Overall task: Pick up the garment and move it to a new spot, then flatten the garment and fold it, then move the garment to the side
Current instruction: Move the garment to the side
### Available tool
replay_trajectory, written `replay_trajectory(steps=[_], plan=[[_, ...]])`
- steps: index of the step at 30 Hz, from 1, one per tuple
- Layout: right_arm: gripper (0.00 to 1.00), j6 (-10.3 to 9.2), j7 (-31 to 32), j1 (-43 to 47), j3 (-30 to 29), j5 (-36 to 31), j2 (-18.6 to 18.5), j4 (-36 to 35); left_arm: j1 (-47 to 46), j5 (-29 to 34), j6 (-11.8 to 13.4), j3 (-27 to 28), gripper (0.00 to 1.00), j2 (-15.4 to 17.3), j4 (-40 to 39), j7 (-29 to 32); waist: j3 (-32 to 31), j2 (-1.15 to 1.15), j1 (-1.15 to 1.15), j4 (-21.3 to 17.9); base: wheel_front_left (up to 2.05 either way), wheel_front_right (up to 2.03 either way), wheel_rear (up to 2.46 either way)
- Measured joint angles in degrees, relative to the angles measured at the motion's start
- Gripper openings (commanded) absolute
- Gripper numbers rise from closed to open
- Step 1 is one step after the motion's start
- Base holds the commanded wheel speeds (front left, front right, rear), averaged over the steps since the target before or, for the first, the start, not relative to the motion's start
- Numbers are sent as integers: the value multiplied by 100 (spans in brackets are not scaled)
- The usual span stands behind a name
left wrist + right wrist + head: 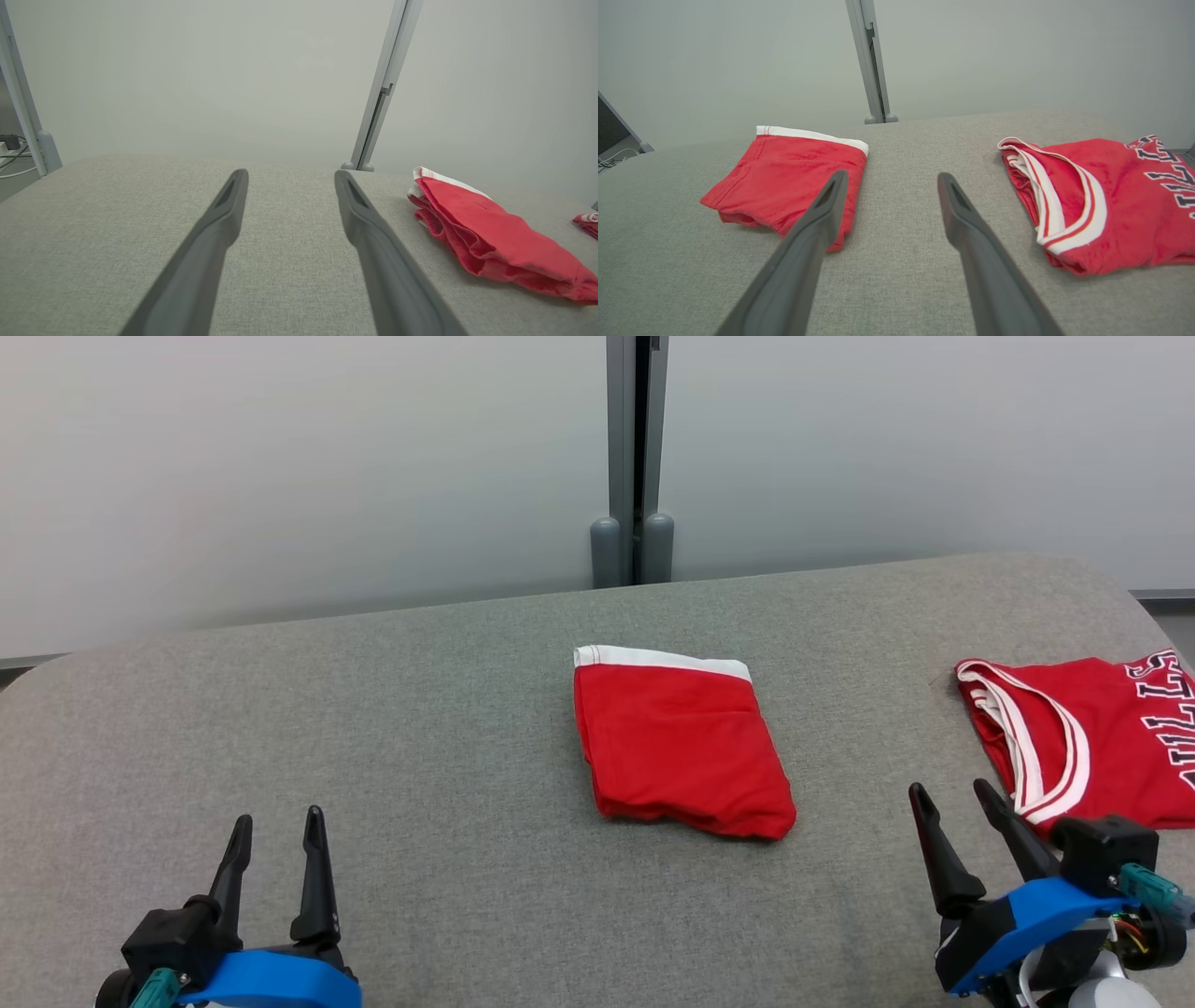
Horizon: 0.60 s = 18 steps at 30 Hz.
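Grippers both empty, jaws spread apart: left gripper [280, 817] sits well left of the folded red shorts [681, 747] and nearer the robot, fingers upright. Right gripper [950, 789] sits right of the shorts, fingers tilted leftward. The shorts lie on the grey padded table [420, 709] in a neat rectangle, white waistband [663, 660] on the far edge. Red jersey [1092, 737], right of the shorts, has white-and-red trim. Its lettering, cut by the frame edge, reads in part "ULLS".

I see open grey table [373, 709] along its left edge; folded red shorts [677, 742] occupy the middle, and a jersey [1092, 728] blocks the right edge.
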Motion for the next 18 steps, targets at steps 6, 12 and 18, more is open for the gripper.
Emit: replay_trajectory(steps=[6,12,18], plan=[[100,0,56,7,15,-5,30,-25,-2,46,-1,-15,100,-22,46,0,26,0,0,41,0,0,0],[100,0,133,8,86,15,43,-33,-3,48,-8,-23,100,-31,45,0,47,0,0,101,0,0,0],[100,0,536,-515,93,138,-56,-80,-343,122,-35,-211,100,-19,19,0,323,0,0,237,0,0,0]])
